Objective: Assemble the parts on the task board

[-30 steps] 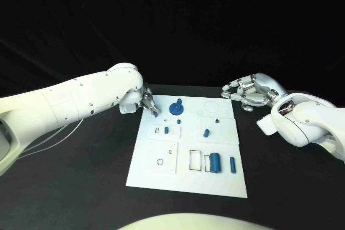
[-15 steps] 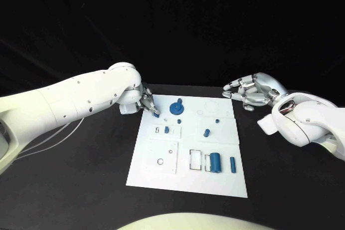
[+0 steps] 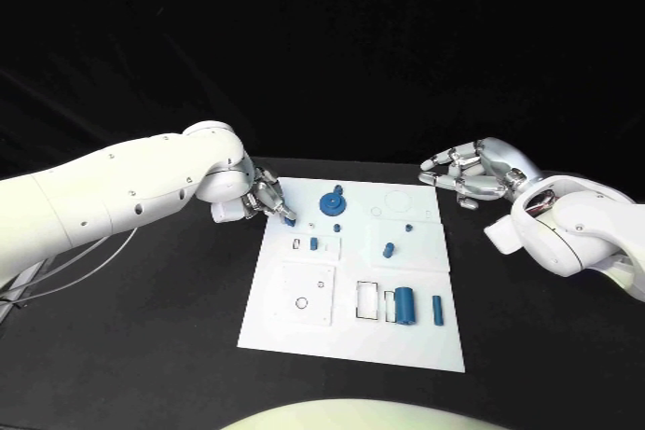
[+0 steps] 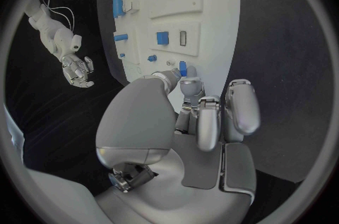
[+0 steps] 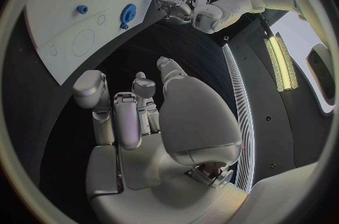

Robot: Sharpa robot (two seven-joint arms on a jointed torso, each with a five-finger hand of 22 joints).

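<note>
Parts lie scattered on the white task board in the middle of the black table. My left hand pinches a small blue peg at its fingertips, over the board's far left corner beside the blue gear. I judge this the placing step: next I must line the peg up over its hole and press it straight down. My right hand hovers off the board's far right corner, fingers curled, holding nothing.
</note>
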